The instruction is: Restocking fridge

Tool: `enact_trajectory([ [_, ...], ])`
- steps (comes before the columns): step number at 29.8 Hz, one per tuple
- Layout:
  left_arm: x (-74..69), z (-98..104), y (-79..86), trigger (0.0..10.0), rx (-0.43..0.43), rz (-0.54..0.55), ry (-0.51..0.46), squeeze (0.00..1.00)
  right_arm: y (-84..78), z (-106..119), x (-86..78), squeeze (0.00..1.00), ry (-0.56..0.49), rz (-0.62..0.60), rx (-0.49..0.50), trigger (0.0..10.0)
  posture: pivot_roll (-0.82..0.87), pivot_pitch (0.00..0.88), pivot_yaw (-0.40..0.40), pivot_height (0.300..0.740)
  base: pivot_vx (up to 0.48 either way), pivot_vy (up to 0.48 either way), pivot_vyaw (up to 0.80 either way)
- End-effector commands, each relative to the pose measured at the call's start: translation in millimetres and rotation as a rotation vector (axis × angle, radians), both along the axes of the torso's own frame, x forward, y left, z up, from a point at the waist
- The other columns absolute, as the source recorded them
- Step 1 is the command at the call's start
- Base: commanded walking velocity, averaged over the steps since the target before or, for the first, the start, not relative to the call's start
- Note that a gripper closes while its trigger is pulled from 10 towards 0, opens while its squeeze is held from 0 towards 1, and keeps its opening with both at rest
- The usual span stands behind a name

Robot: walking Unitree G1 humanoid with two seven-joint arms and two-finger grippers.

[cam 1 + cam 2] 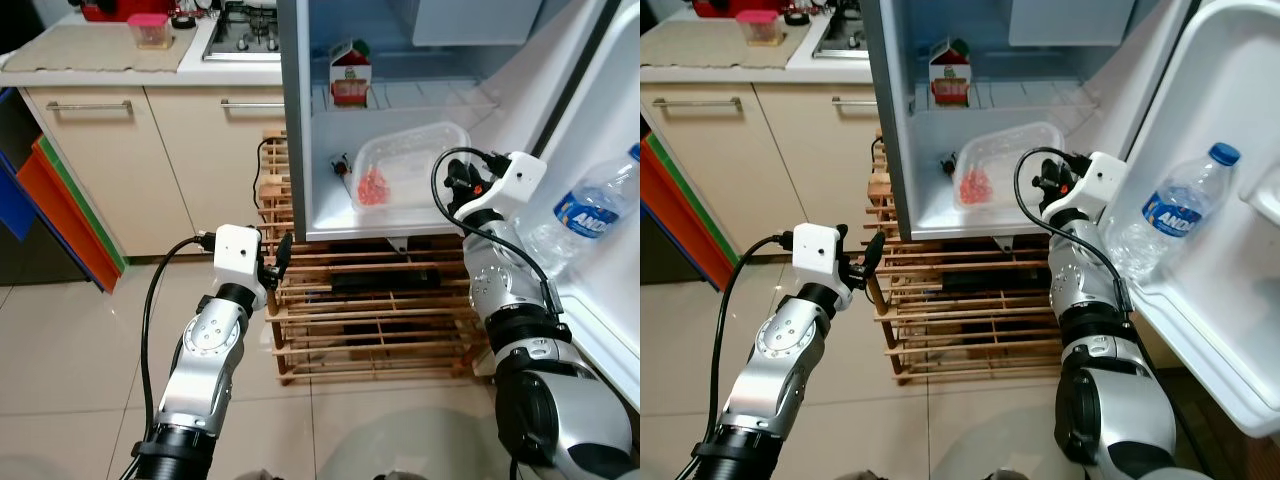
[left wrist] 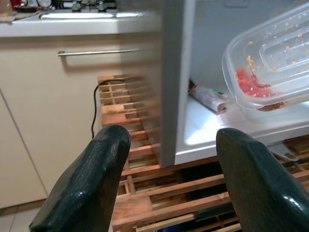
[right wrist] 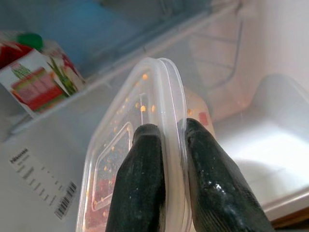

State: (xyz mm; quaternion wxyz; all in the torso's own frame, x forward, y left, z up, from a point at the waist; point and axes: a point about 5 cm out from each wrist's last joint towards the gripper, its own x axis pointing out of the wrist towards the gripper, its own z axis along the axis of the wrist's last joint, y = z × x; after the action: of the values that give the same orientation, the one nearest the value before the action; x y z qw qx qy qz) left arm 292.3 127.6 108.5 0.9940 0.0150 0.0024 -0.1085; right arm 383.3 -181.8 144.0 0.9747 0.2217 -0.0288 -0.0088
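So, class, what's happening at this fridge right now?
The robot is restocking an open fridge. Its right gripper pinches the rim of a clear lidded food container with red bits inside, holding it at the lower shelf. A juice carton stands on the shelf above, and a water bottle sits in the door rack. The left gripper hangs open outside the fridge, holding nothing.

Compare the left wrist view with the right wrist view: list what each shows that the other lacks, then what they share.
Left wrist alone: the open left end effector, the wooden slatted rack, the cream cabinet's metal handle and a small tube on the fridge floor.
Right wrist alone: the right end effector clamped on the container's rim, and the red-and-white juice carton.
Both: the clear plastic lidded container with red food.
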Motion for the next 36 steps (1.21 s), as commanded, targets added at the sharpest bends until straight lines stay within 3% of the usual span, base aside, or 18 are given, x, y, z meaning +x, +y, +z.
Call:
enact_trajectory([
  [1,-3.0,0,0.6,10.0,0.015,-0.006,0.002,0.0,-0.7,10,4.9,0.27,-0.031,-0.015,0.026,0.0,0.01,0.061,0.021,0.74,0.0,0.0,0.0],
  [8,-8.6,1,2.8,10.0,0.023,-0.001,0.01,0.0,0.4,13,11.0,0.27,0.0,-0.025,0.032,0.0,0.04,0.077,0.018,0.74,0.0,0.0,0.0],
  [13,-9.7,3,7.0,10.0,0.034,0.01,0.011,0.0,0.1,15,10.3,0.27,-0.02,-0.059,-0.043,0.0,0.05,0.08,0.018,0.74,0.0,0.0,0.0],
  [20,-8.0,3,5.0,10.0,0.028,0.015,0.012,0.0,6.0,27,7.6,0.27,-0.142,-0.053,-0.236,0.0,0.02,0.064,0.015,0.74,0.0,0.0,0.0],
  [29,-8.7,2,-2.6,10.0,0.012,-0.026,0.014,0.0,2.9,13,2.0,0.27,-0.109,-0.066,-0.26,0.0,0.01,0.048,0.017,0.74,0.0,0.0,0.0],
  [31,-21.9,-2,-3.1,10.0,0.017,-0.115,0.014,0.0,3.0,10,1.3,0.27,-0.099,-0.066,-0.27,0.0,0.01,0.043,0.018,0.74,0.0,0.0,0.0],
  [32,-21.9,-2,-3.1,10.0,0.017,-0.115,0.014,0.0,3.0,10,1.3,0.27,-0.099,-0.066,-0.27,0.0,0.01,0.043,0.018,0.74,0.0,0.0,0.0],
  [33,-38.7,-11,2.5,10.0,0.045,-0.184,0.037,0.0,2.1,9,1.4,0.27,-0.094,-0.067,-0.28,0.0,0.02,0.044,0.014,0.74,0.0,0.0,0.0],
  [36,-48.1,-16,1.9,10.0,0.085,-0.25,0.045,0.0,0.3,10,1.9,0.27,-0.093,-0.072,-0.291,0.0,0.03,0.043,0.007,0.74,0.0,0.0,0.0],
])
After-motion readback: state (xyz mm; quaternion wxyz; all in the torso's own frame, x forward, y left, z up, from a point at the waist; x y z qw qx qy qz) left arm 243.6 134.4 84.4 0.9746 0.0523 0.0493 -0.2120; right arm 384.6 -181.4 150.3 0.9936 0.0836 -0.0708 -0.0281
